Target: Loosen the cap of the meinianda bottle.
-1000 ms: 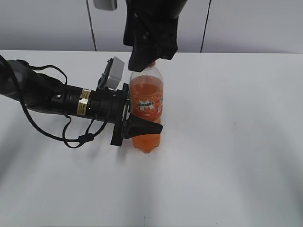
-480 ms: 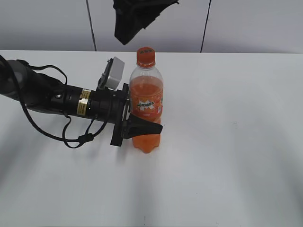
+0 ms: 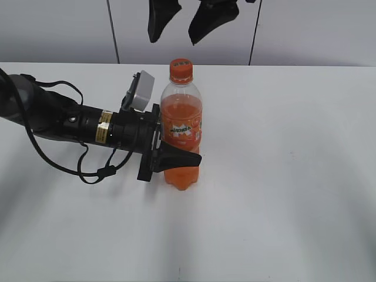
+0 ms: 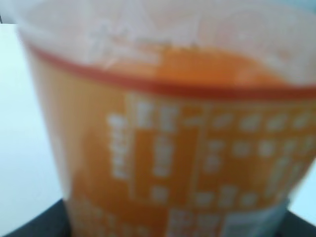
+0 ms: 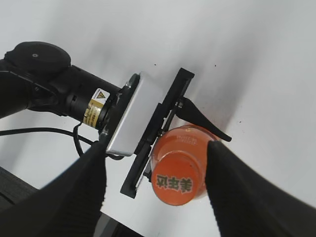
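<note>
The meinianda bottle stands upright on the white table, full of orange drink, with its orange label facing me. Its orange cap sits on the neck. My left gripper reaches in from the left and is shut on the bottle's lower body; the left wrist view is filled by the blurred label. My right gripper hangs open above the cap, clear of it. In the right wrist view the cap with dark print shows between the two spread black fingers.
The left arm with its cable lies across the table's left side. The white table has a grey panelled wall behind it.
My right gripper has risen away from the cap and turned, staying open. The bottle and left gripper have not moved.
</note>
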